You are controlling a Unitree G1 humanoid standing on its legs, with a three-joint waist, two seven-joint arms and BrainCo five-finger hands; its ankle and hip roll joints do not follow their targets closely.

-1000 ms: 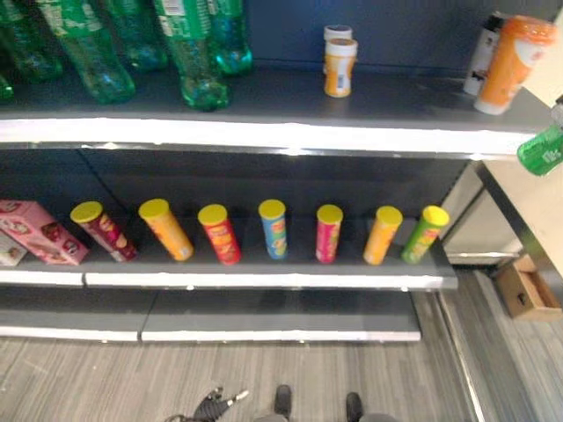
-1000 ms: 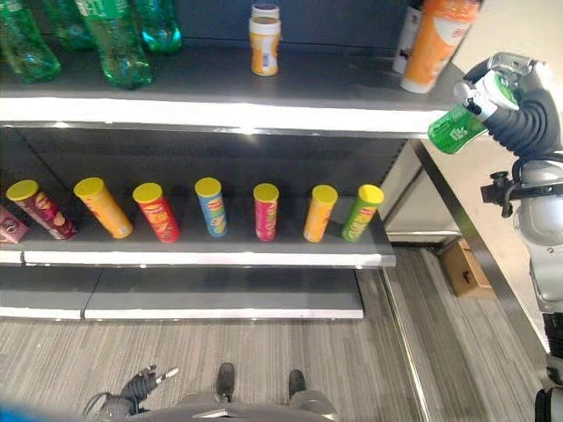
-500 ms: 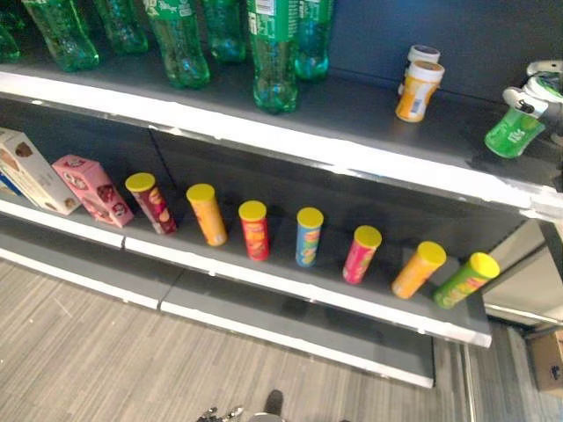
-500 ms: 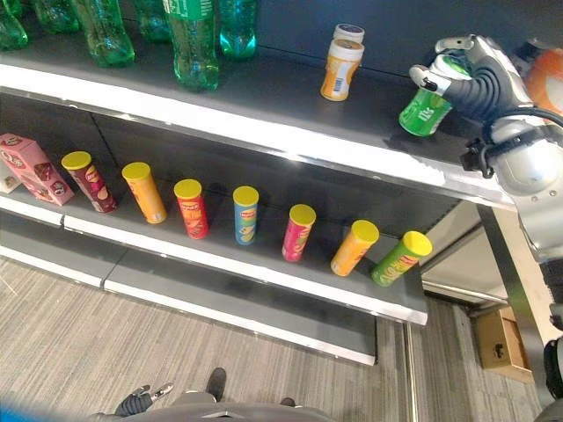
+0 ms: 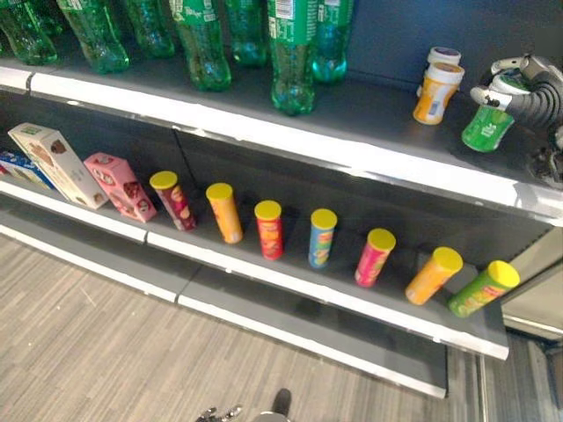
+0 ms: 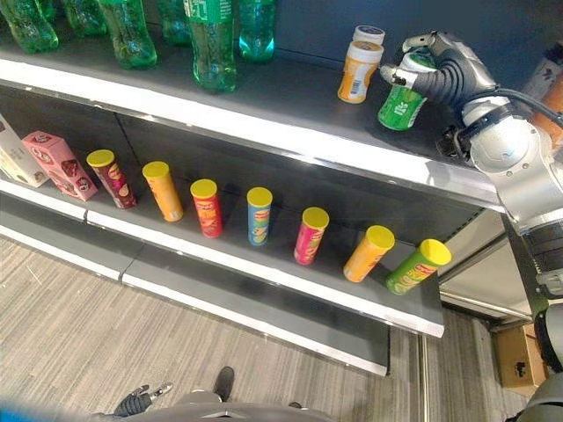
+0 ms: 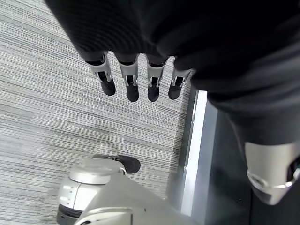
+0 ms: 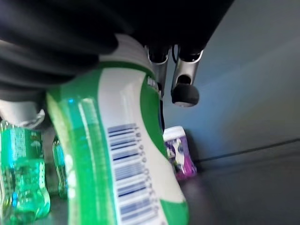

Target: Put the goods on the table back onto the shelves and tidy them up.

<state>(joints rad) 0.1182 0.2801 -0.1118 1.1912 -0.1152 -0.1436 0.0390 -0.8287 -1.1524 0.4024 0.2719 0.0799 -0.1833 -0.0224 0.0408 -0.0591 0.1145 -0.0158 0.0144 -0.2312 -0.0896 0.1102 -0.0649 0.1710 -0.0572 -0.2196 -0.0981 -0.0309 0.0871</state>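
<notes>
Right eye view: right hand (image 6: 437,72) curled round green bottle (image 6: 401,104) over upper shelf (image 6: 290,105) (beside orange jar (image 6: 358,74)); left hand (image 7: 136,79) fingers straight, idle.

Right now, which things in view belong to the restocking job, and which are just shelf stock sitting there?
In the job:
right hand, curled round the green bottle
upper shelf, under that bottle

Just there:
left hand, hanging open over the floor
orange jar
standing green bottles
row of yellow-lidded snack tubes
pink box
</notes>
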